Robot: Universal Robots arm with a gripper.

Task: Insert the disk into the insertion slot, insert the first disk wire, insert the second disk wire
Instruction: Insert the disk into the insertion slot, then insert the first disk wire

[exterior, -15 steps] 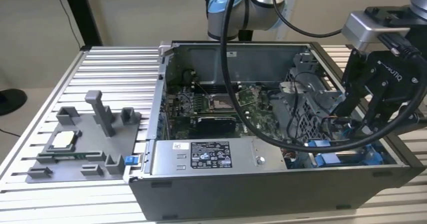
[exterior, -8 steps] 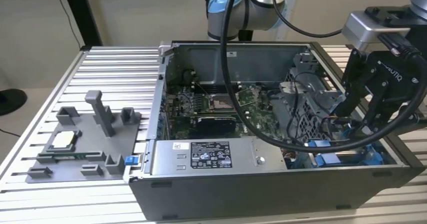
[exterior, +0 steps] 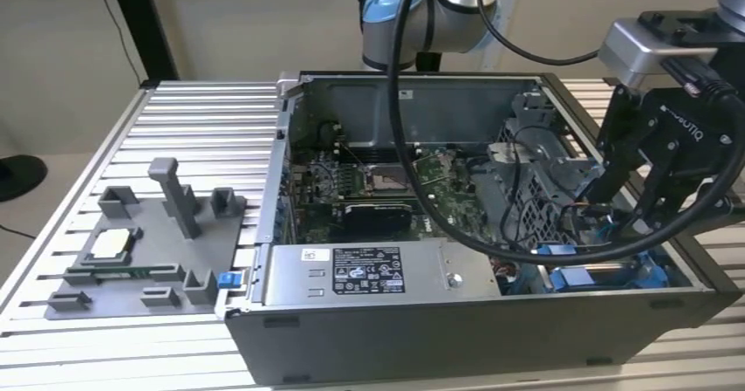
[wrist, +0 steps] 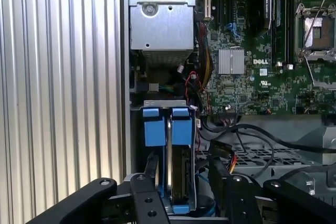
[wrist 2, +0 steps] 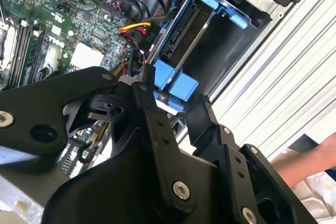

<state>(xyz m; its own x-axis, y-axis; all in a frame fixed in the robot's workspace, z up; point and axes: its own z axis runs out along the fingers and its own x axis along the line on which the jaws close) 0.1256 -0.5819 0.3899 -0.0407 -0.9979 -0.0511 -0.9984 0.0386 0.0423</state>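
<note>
1. Now the gripper (exterior: 619, 212) hangs inside the open computer case (exterior: 466, 339), at the corner on the exterior view's right.
2. Fingers (wrist: 152, 169) are released and spread apart. In both wrist views they straddle the blue tabs (wrist 2: 176, 85) of the disk (wrist: 178, 174), with a gap on the motherboard side.
3. The disk stands on edge inside the insertion slot (wrist: 164, 103), between the case wall and the motherboard (wrist: 252, 77).
4. A wire bundle (wrist 2: 134, 29) of yellow, red and black wires ends just beside the disk; I cannot tell whether it is plugged in.
5. The power-supply box (exterior: 361, 273) lies along the case's near wall in the exterior view.
6. A grey fixture (exterior: 140, 251) sits on the slatted table (exterior: 198, 120), on the exterior view's left, apart from the case.
7. A person's arm (wrist 2: 310, 156) shows beyond the table edge in the second wrist view.
</note>
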